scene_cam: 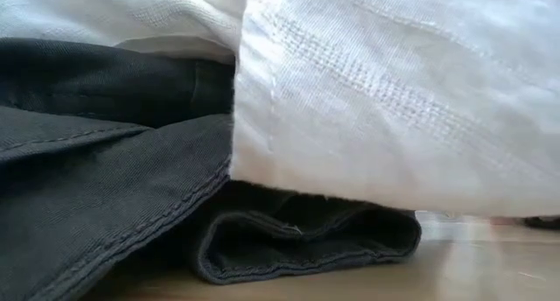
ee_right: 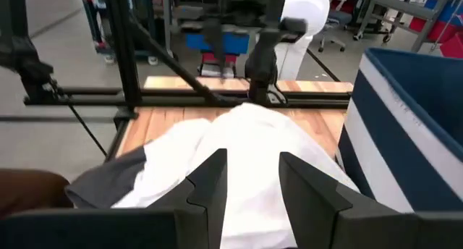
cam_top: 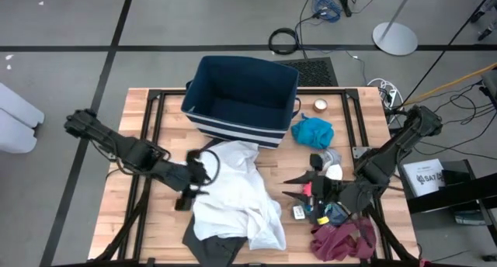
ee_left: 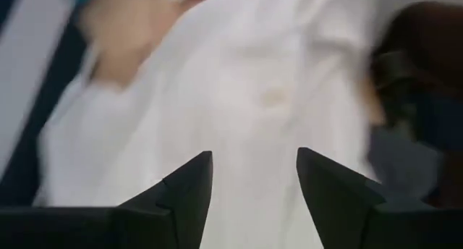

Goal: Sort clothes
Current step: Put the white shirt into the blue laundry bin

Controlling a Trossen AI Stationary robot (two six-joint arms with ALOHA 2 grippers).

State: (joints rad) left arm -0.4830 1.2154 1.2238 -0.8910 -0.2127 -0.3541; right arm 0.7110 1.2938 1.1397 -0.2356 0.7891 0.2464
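High view: the left gripper (cam_top: 203, 172) sits at the left edge of the white top (cam_top: 241, 193), jaws parted with nothing between them, and that top lies spread mid-table over a dark grey garment (cam_top: 210, 247), just in front of the blue bin (cam_top: 241, 96). The right gripper (cam_top: 304, 191) hangs beside the maroon top (cam_top: 345, 237), fingers apart and empty.

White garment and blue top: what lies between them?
In the high view, only bare table lies between the white garment and the blue top.

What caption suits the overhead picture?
Left gripper open at a white garment; right gripper waits beside it.
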